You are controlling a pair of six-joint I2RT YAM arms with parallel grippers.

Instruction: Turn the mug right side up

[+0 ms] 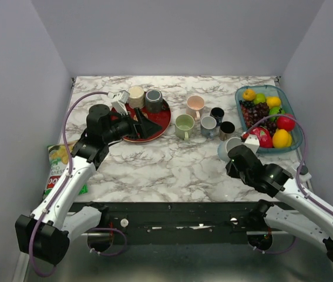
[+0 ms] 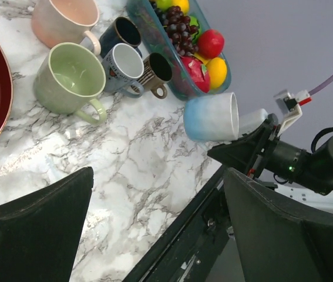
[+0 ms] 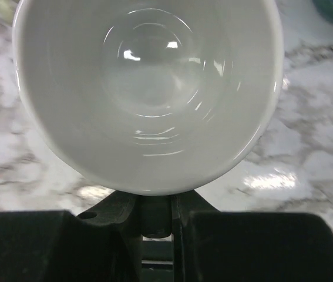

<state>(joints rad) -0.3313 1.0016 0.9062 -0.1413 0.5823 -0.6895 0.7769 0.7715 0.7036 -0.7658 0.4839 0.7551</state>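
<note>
The mug (image 1: 229, 147) is pale blue outside and white inside. It is held on its side above the marble table near the right front. In the left wrist view the mug (image 2: 210, 116) lies level with its mouth turned toward the right arm. My right gripper (image 1: 241, 154) is shut on it at the rim or handle. In the right wrist view the white inside of the mug (image 3: 148, 88) fills the frame above my right gripper (image 3: 157, 202). My left gripper (image 1: 143, 126) is open and empty over the red plate (image 1: 161, 122). Its fingers (image 2: 31, 229) are wide apart.
A green mug (image 1: 184, 126), a pink mug (image 1: 195, 106) and three small mugs (image 1: 216, 122) stand mid-table. A blue tray of fruit (image 1: 247, 118) is at the right. Two cups (image 1: 144, 98) stand on the red plate. A snack bag (image 1: 56, 167) lies at the left edge.
</note>
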